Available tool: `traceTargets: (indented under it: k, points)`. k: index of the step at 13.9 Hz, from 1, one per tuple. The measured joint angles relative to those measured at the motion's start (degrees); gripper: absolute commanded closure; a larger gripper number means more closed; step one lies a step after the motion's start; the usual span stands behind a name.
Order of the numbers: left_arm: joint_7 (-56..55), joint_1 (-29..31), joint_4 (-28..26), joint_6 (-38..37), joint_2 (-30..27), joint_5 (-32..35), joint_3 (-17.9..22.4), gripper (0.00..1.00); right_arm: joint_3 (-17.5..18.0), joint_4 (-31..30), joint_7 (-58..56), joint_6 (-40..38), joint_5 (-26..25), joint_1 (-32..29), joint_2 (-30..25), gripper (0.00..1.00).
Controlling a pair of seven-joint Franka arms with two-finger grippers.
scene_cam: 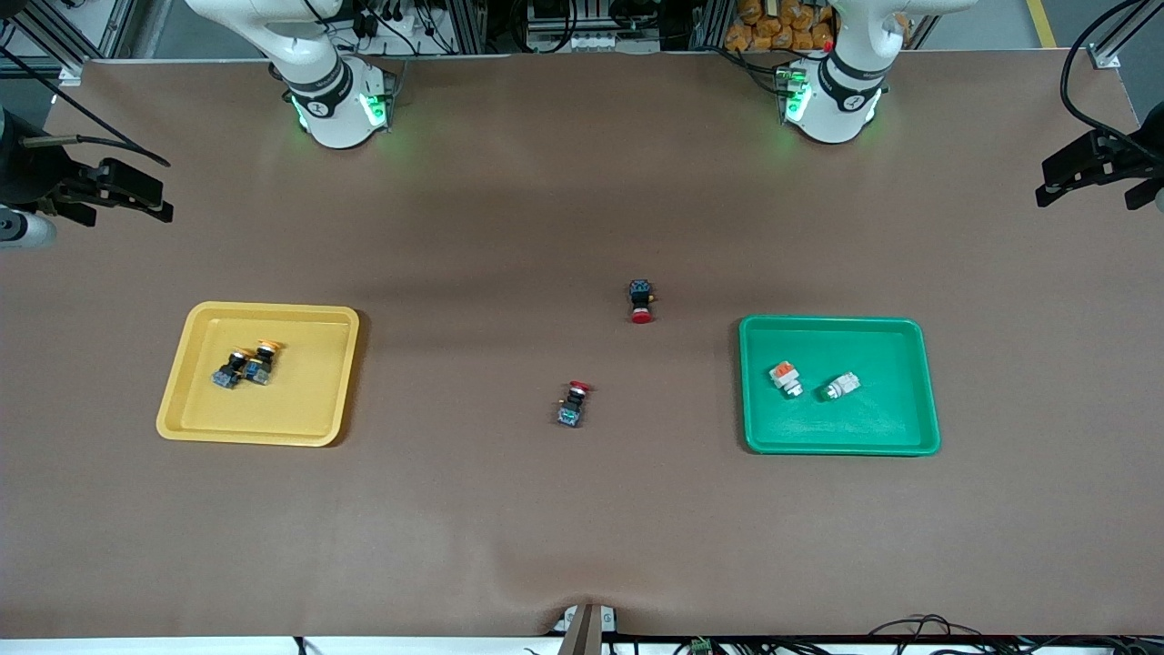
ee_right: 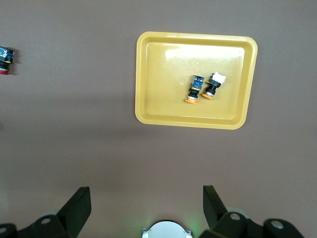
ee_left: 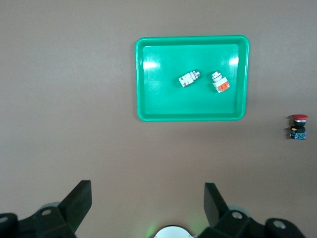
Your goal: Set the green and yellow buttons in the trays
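Two yellow-capped buttons (scene_cam: 264, 359) (scene_cam: 229, 371) lie side by side in the yellow tray (scene_cam: 200, 414) toward the right arm's end of the table. Two white-bodied green buttons lie in the green tray (scene_cam: 837, 320) toward the left arm's end: one with an orange block (scene_cam: 785, 378), the other plain (scene_cam: 838, 387). My left gripper (ee_left: 147, 203) hangs open and empty high over bare table, looking down on the green tray (ee_left: 190, 39) and its buttons (ee_left: 189, 78) (ee_left: 219, 83). My right gripper (ee_right: 147, 203) hangs open and empty, high over bare table, looking down on the yellow tray (ee_right: 158, 74) and its buttons (ee_right: 195, 89) (ee_right: 213, 86).
Two red-capped switches lie on the brown table between the trays: one (scene_cam: 642, 301) farther from the front camera, one (scene_cam: 573, 403) nearer. My black grippers hang at the table's ends (scene_cam: 91, 186) (scene_cam: 1100, 168). The arms' bases (scene_cam: 336, 109) (scene_cam: 832, 100) stand along the back edge.
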Motion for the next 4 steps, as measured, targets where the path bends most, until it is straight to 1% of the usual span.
traceTargets:
  k: [4]
  points:
    - [0.0, 0.0, 0.0, -0.4, 0.0, 0.0, 0.0, 0.00, 0.0, 0.0, 0.0, 0.0, 0.0, 0.0, 0.0, 0.00]
